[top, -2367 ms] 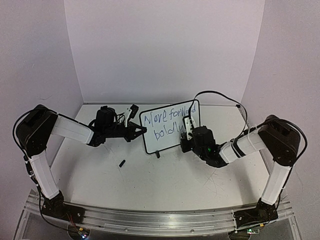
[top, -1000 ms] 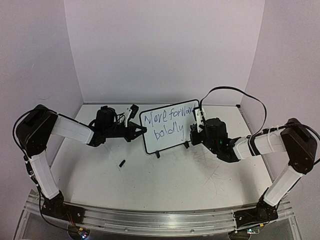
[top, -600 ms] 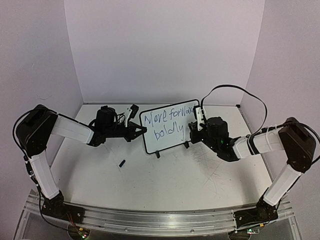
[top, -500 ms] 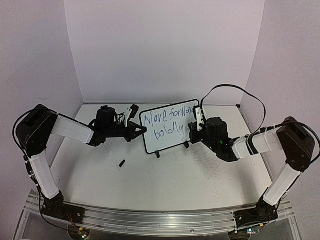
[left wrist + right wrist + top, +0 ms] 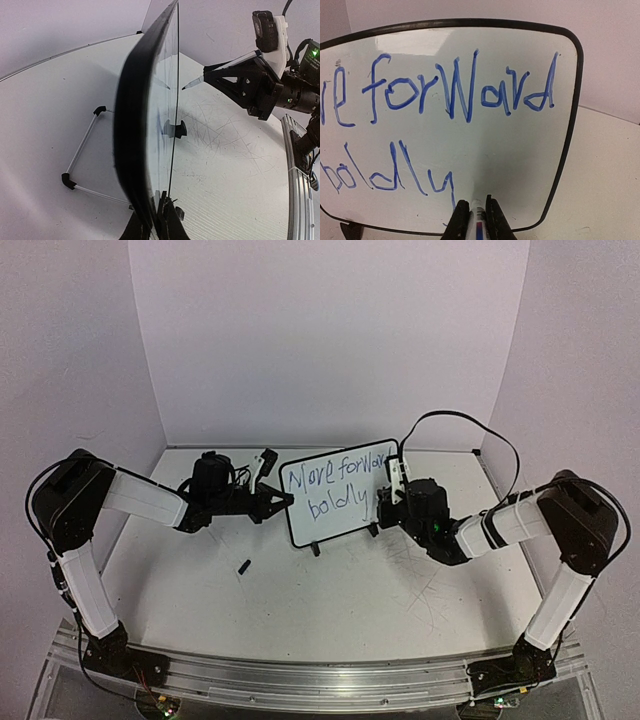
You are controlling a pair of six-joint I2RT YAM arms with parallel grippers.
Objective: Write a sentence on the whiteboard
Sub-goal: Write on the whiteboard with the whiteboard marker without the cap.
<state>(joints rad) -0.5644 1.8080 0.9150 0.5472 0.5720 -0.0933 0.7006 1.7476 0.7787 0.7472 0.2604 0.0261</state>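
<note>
Scuffed white desk [image 5: 330, 605]; the right pincer [image 5: 476, 205], clamped on a pale marker [image 5: 477, 220], is aiming its tip at the black-framed whiteboard [image 5: 520, 150] just ahead.

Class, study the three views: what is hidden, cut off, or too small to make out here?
- Right wrist view: the sentence loses its opening letters at the left edge.
- Left wrist view: the whiteboard stands almost edge-on, so its writing is unreadable.
- Top view: the right gripper covers the end of "forward"; the small black item is too small to name.
</note>
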